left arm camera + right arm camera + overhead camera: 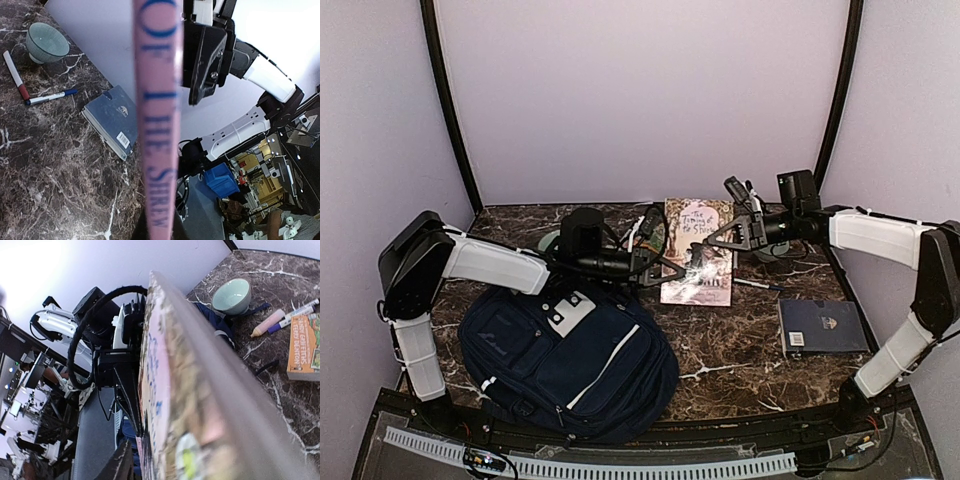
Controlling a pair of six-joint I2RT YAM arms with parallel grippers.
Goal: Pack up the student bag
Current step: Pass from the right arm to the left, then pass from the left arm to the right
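Observation:
The navy student bag [570,365] lies flat at the front left with its white slotted patch facing up. It also shows past the book in the right wrist view [215,322]. A pink book, "The Taming of the Shrew" [698,250], is held by my left gripper alone behind and to the right of the bag. My left gripper [665,262] is shut on its lower left edge, and the spine [157,125] runs up from the jaws [157,222]. My right gripper [718,240] is partly open at its right edge, where the cover [170,405] is between the jaws [160,465].
A dark blue book [823,326] lies front right, with a blue pen [757,285] and a red-tipped marker [15,75] near it. One green bowl [46,42] stands by them. Another bowl [231,296], markers [270,322] and an orange book [302,347] lie at the back left.

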